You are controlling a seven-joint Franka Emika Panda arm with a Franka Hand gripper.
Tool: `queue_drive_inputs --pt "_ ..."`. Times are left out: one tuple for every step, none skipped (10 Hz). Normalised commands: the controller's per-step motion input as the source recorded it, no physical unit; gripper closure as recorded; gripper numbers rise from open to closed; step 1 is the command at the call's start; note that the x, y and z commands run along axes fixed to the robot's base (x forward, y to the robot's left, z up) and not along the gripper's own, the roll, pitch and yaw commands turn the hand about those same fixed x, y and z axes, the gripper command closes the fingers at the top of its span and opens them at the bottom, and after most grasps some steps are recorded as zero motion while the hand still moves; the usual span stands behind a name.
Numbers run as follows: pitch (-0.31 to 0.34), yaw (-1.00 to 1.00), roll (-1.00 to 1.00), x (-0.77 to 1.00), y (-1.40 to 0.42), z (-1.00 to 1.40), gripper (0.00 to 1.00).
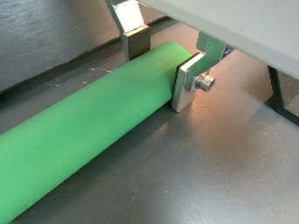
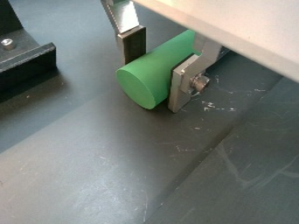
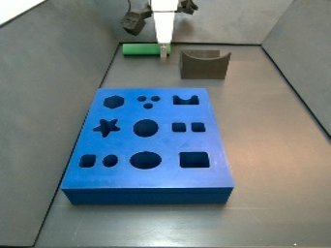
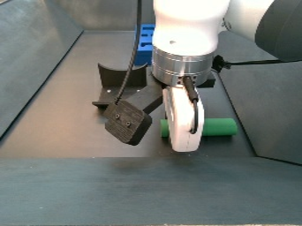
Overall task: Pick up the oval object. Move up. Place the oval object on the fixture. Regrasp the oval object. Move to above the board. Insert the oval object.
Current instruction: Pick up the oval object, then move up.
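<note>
The oval object point(image 1: 82, 131) is a bright green rod lying flat on the dark floor; it also shows in a wrist view point(image 2: 149, 79) and in both side views point(image 3: 137, 49) point(image 4: 221, 130). My gripper point(image 1: 162, 68) is low over one end of it, with a finger on each side. One pad point(image 1: 187, 83) lies against the rod and the other pad point(image 1: 136, 44) stands just apart from it. My gripper also shows from the wrist point(image 2: 158, 68) and from the sides point(image 3: 163, 44) point(image 4: 183, 132). The fixture point(image 3: 203, 64) stands beside the rod. The blue board point(image 3: 149, 145) lies apart.
Grey walls point(image 3: 91, 58) close in the floor on the sides. A dark block with a screw point(image 2: 24, 61) lies close to the rod's end. In a side view the fixture point(image 4: 118, 84) and the board point(image 4: 144, 37) stand behind my gripper.
</note>
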Motion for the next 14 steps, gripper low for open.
queue_drive_inputs --pt "0.0 0.0 0.0 0.0 0.0 0.0 1.0" --pt "0.0 0.0 0.0 0.0 0.0 0.0 1.0" --pt "0.0 0.0 0.0 0.0 0.0 0.0 1.0" --pt "0.0 0.0 0.0 0.0 0.0 0.0 1.0" --pt "0.0 0.0 0.0 0.0 0.0 0.0 1.0" --pt "0.0 0.0 0.0 0.0 0.0 0.0 1.0" --pt "0.0 0.0 0.0 0.0 0.0 0.0 1.0" --pt "0.0 0.0 0.0 0.0 0.0 0.0 1.0" --pt "0.0 0.0 0.0 0.0 0.0 0.0 1.0" --pt "0.0 0.0 0.0 0.0 0.0 0.0 1.0" --pt "0.0 0.0 0.0 0.0 0.0 0.0 1.0" --pt "0.0 0.0 0.0 0.0 0.0 0.0 1.0" --pt "0.0 0.0 0.0 0.0 0.0 0.83 1.0" --pt "0.032 0.03 0.0 -0.08 0.02 0.8 1.0"
